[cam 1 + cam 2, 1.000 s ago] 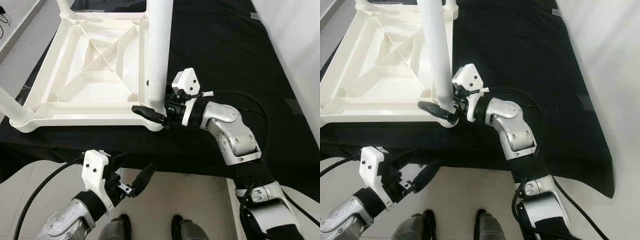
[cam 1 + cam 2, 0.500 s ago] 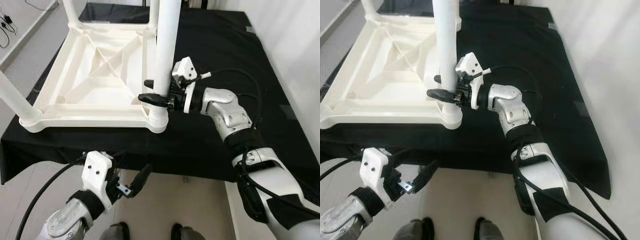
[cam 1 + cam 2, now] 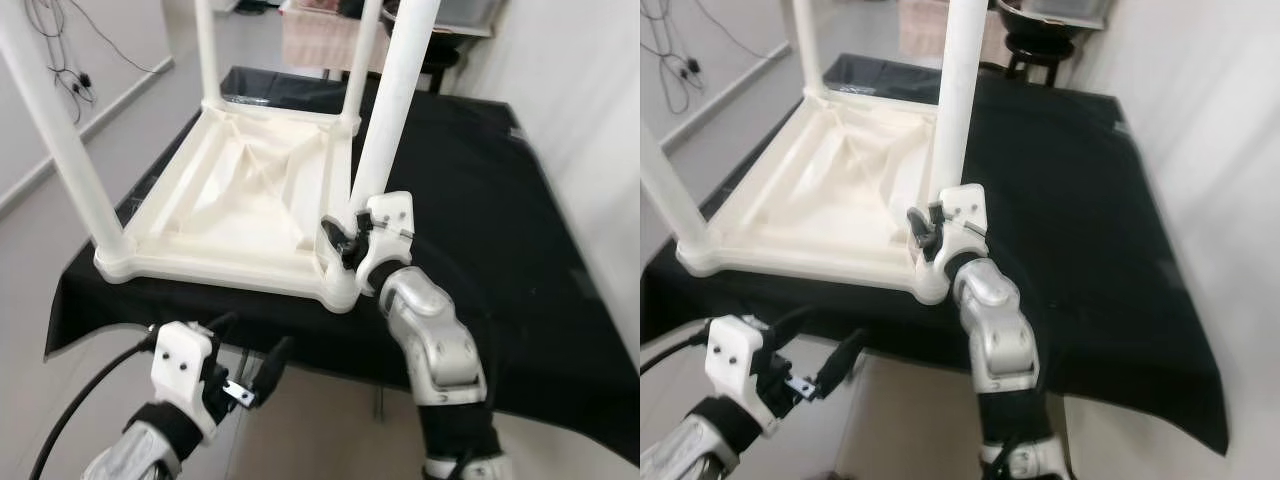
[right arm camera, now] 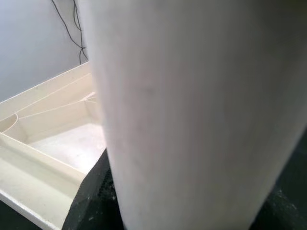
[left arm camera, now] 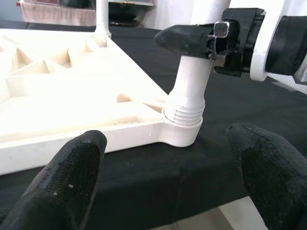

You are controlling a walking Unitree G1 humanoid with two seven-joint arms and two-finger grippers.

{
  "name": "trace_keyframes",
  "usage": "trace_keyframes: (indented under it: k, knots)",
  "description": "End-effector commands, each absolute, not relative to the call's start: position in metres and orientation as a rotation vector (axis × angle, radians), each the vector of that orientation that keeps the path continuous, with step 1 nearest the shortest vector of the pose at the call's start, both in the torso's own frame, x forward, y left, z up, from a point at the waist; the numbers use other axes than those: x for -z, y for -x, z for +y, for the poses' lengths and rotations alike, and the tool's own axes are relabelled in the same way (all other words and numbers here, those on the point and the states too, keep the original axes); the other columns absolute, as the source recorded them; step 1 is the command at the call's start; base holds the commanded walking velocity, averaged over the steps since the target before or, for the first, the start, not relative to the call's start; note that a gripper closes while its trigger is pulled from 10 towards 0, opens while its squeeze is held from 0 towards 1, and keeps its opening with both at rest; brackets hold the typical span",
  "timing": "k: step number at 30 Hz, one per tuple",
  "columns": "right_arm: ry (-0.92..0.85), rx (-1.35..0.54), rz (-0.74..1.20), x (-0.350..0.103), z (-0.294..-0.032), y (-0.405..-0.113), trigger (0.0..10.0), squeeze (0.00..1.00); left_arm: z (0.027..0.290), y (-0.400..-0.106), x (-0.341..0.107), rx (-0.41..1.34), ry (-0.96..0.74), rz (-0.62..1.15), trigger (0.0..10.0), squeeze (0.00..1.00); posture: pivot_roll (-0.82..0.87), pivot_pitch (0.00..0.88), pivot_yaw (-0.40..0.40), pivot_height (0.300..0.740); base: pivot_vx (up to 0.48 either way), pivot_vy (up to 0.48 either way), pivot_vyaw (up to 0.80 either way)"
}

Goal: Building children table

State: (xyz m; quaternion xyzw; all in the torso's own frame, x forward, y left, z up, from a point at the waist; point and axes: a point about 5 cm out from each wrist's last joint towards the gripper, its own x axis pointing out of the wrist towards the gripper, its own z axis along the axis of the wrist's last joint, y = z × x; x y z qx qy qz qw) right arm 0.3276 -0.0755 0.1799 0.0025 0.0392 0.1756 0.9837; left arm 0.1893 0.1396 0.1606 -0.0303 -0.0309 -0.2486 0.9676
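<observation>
Your right gripper (image 3: 345,240) clamps the near-right leg (image 3: 385,120) at the upturned tabletop's (image 3: 240,200) five-o'clock corner; left gripper (image 3: 250,375) hangs spread. The leg leans, so forcing it risks cross-threading.

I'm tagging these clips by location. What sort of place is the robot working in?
Probably an indoor workroom or spare room rather than a furnished living space: a work surface under a black cloth carrying the upturned white table, bare pale walls, and loose cables hanging down one wall.
</observation>
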Motion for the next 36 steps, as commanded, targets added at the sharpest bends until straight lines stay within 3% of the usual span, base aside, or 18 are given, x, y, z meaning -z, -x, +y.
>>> trace_keyframes:
  k: [1,2,3,4,5,6,9,11,12,13,14,22,26,27,30,31,36]
  knots:
    - [0.005,-0.325,0.213,-0.152,-0.077,-0.330,0.0,0.00,0.139,-0.191,-0.156,0.508,0.057,-0.051,10.0,0.00,0.10,0.117,-0.052,0.740,0.000,0.000,0.00]
    - [0.005,-0.325,0.213,-0.152,-0.077,-0.330,0.0,0.00,0.139,-0.191,-0.156,0.508,0.057,-0.051,10.0,0.00,0.10,0.117,-0.052,0.740,0.000,0.000,0.00]
    - [0.027,-0.348,0.195,-0.156,-0.071,-0.337,2.0,0.00,0.138,-0.195,-0.156,0.524,0.048,-0.055,10.0,0.00,0.11,0.111,-0.060,0.740,0.000,0.000,0.00]
    - [0.028,-0.387,0.177,-0.160,-0.067,-0.341,10.0,0.00,0.137,-0.198,-0.156,0.530,0.045,-0.059,10.0,0.00,0.11,0.106,-0.063,0.740,0.000,0.000,0.00]
    - [0.028,-0.387,0.177,-0.160,-0.067,-0.341,10.0,0.00,0.137,-0.198,-0.156,0.530,0.045,-0.059,10.0,0.00,0.11,0.106,-0.063,0.740,0.000,0.000,0.00]
    - [0.023,-0.443,0.165,-0.164,-0.064,-0.345,10.0,1.00,0.138,-0.201,-0.156,0.526,0.043,-0.063,10.0,0.00,0.11,0.104,-0.064,0.740,0.000,0.000,0.00]
    - [-0.003,-0.521,0.140,-0.174,-0.059,-0.345,10.0,1.00,0.138,-0.203,-0.156,0.513,0.043,-0.072,10.0,0.00,0.12,0.099,-0.074,0.740,0.000,0.000,0.00]
    - [-0.016,-0.670,0.026,-0.201,-0.057,-0.351,10.0,1.00,0.138,-0.206,-0.156,0.494,0.033,-0.086,10.0,0.00,0.12,0.095,-0.082,0.740,0.000,0.000,0.00]
    - [0.003,-0.731,-0.008,-0.210,-0.059,-0.353,10.0,0.69,0.137,-0.208,-0.156,0.488,0.030,-0.092,10.0,0.00,0.12,0.088,-0.085,0.740,0.000,0.000,0.00]
    - [0.003,-0.731,-0.008,-0.210,-0.059,-0.353,10.0,0.69,0.137,-0.208,-0.156,0.488,0.030,-0.092,10.0,0.00,0.12,0.088,-0.085,0.740,0.000,0.000,0.00]
    - [0.027,-0.773,-0.028,-0.216,-0.061,-0.356,10.0,0.00,0.137,-0.210,-0.155,0.486,0.029,-0.095,10.0,0.00,0.12,0.087,-0.086,0.740,0.000,0.000,0.00]
    - [0.131,-1.138,-0.069,-0.230,-0.062,-0.370,10.0,0.00,0.135,-0.216,-0.152,0.496,0.034,-0.099,10.0,0.00,0.14,0.079,-0.104,0.740,0.000,0.000,0.00]
    - [0.124,-1.229,-0.040,-0.230,-0.061,-0.372,10.0,0.00,0.133,-0.215,-0.152,0.498,0.038,-0.101,10.0,0.00,0.14,0.087,-0.108,0.740,0.000,0.000,0.00]
    - [0.095,-1.241,-0.030,-0.231,-0.059,-0.374,3.5,0.00,0.132,-0.214,-0.152,0.497,0.038,-0.104,10.0,0.00,0.14,0.097,-0.108,0.740,0.000,0.000,0.00]
    - [0.095,-1.241,-0.030,-0.231,-0.059,-0.374,3.5,0.00,0.132,-0.214,-0.152,0.497,0.038,-0.104,10.0,0.00,0.14,0.097,-0.108,0.740,0.000,0.000,0.00]
    - [0.061,-1.257,-0.016,-0.232,-0.057,-0.375,0.0,0.00,0.131,-0.213,-0.153,0.496,0.039,-0.106,10.0,0.00,0.13,0.101,-0.111,0.740,0.000,0.000,0.00]
    - [0.015,-1.326,0.004,-0.231,-0.055,-0.376,0.0,0.00,0.127,-0.210,-0.153,0.498,0.053,-0.109,10.0,0.00,0.11,0.113,-0.120,0.740,0.000,0.000,0.00]
